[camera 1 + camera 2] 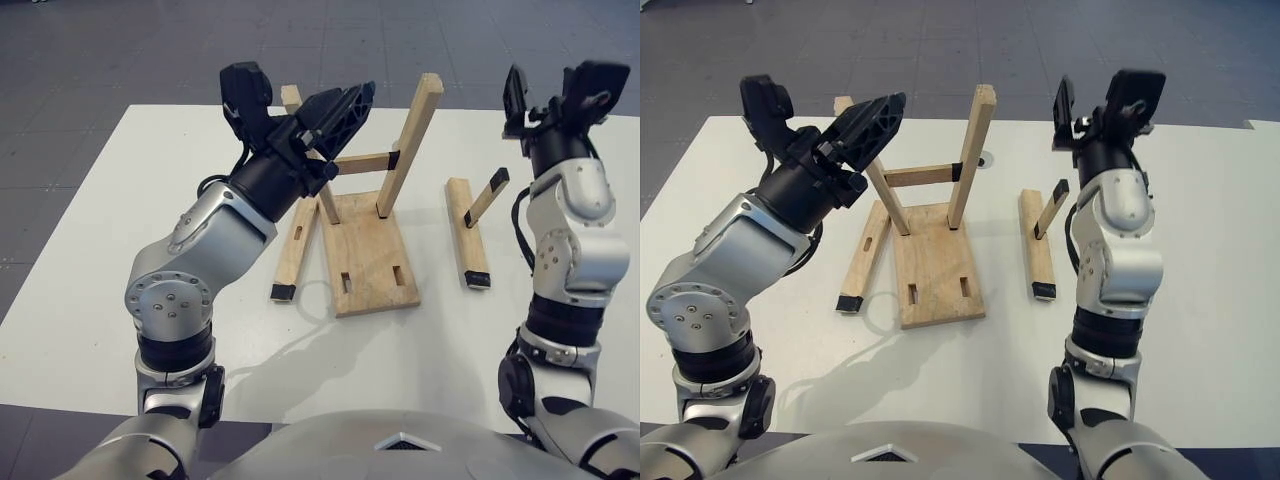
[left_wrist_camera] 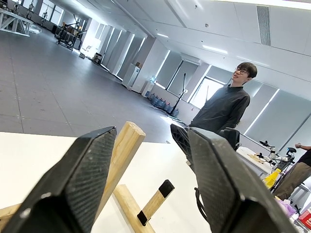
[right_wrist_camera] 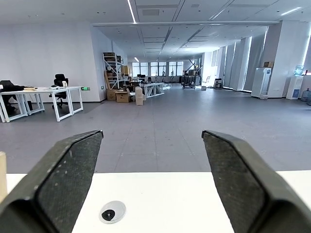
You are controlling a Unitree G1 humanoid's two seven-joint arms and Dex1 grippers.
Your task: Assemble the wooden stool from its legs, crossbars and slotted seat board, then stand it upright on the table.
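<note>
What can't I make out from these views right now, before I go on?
- Contact between the left gripper and the leaning leg: in the eye views a finger overlaps the leg, and in the left wrist view a finger covers the side of the other standing leg instead.
- How deep that leg sits in the seat board: eye views, joint too small.
- Whether the short crossbar is fully pegged into the lying leg: too small.

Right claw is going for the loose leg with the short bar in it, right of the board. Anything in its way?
Nothing visible does. The right claw is open, raised over the table; the loose leg lies flat below it with only its own short bar sticking up.
</note>
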